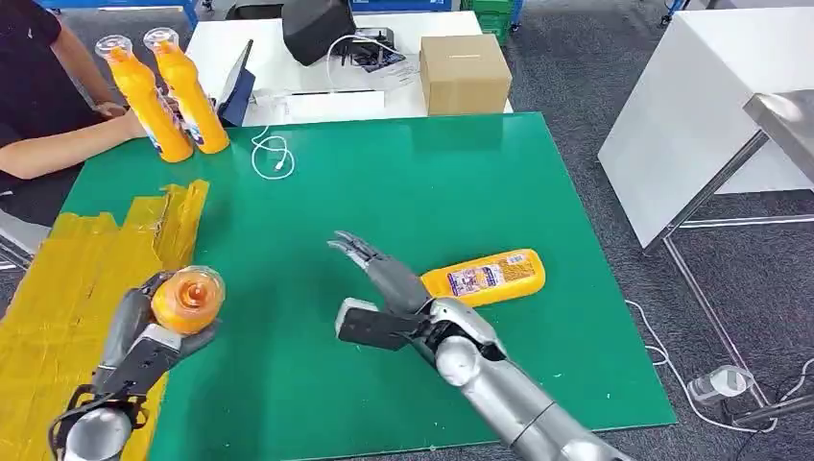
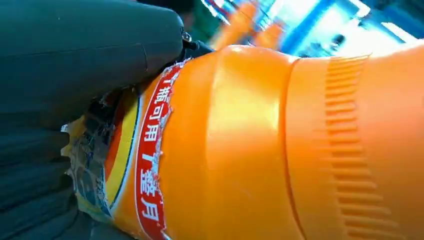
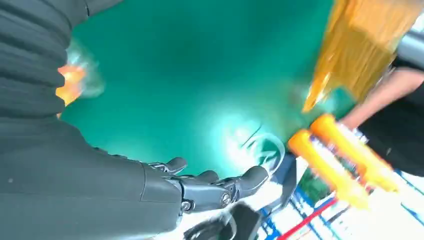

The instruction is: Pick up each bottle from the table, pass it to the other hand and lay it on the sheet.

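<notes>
The left hand (image 1: 144, 351) grips an orange plastic bottle (image 1: 188, 299) over the yellow sheet (image 1: 67, 279), while the right hand (image 1: 379, 298) (fingers spread, holding nothing) hovers above the green tabletop (image 1: 422, 182), a second orange bottle (image 1: 485, 277) lying just beside it.

Your left hand (image 1: 158, 331) sitting at the lower left of the head view, fingers gripping a bottle (image 1: 187, 300), your right arm reaching up from the bottom right, right hand (image 1: 379, 288) hanging spread and holding nothing
</notes>
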### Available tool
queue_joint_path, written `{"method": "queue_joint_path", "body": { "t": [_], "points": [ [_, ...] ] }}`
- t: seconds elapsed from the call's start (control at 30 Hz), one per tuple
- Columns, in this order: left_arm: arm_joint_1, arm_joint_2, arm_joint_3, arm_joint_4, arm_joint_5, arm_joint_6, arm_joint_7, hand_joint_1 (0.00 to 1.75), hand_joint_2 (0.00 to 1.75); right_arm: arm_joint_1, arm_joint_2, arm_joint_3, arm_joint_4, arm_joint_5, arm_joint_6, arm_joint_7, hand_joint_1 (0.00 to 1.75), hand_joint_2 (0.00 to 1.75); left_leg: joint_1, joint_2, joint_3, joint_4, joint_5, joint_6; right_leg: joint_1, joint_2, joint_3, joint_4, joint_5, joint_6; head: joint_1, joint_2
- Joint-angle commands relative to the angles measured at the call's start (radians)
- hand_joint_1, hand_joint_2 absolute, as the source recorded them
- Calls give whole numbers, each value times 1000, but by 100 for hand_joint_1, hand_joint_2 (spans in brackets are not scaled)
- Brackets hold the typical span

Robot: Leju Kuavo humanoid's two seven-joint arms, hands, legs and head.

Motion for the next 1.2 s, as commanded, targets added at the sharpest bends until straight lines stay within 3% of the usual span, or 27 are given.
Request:
{"method": "queue_joint_path", "body": {
  "t": [0.03, 0.17, 0.53, 0.57, 0.6, 0.83, 1.2],
  "points": [
    [-12, 85, 109, 206, -165, 62, 36, 175, 175, 2, -137, -75, -128, 4, 40, -10, 0, 175, -1, -2, 2, -1, 0, 0, 0, -2, 2, -1, 0, 0, 0, 0],
    [-19, 115, 118, 326, -257, 90, 47, 175, 175, -25, -176, -55, -117, -8, 87, -10, 0, 175, -1, -1, 2, -2, 1, 0, -1, -1, 2, -1, 0, 0, 0, 0],
    [-38, 127, 81, 400, -294, 69, 35, 175, 175, -66, -179, -25, -44, -15, 114, 0, 0, 175, -1, 0, 5, -2, 1, 0, -1, 1, 5, 0, 0, -1, 0, 0],
    [-46, 130, 70, 421, -304, 70, 36, 138, 175, -82, -181, -15, -20, -16, 124, 3, 0, 175, -1, -1, 6, -2, 1, 0, -1, 1, 6, -1, 1, -1, 0, 0],
    [-69, 135, 56, 466, -331, 62, 86, 0, 0, -104, -185, 0, 11, -18, 138, 12, 0, 175, -1, -1, 6, -2, 1, 0, -1, 1, 5, 0, 1, -1, 0, 0],
    [-74, 168, -9, 504, -307, 66, 63, 0, 0, -197, -229, 66, 140, -15, 177, 25, 0, 175, -1, -2, 7, -2, 3, 0, -1, 0, 7, 0, 1, 0, 0, 0],
    [-86, 211, -36, 557, -295, 35, 60, 0, 0, -224, -253, 96, 227, -4, 170, 37, 0, 175, -2, -2, 9, -2, 3, 0, -2, 0, 9, 1, 1, -1, -1, 0]
  ]
}}
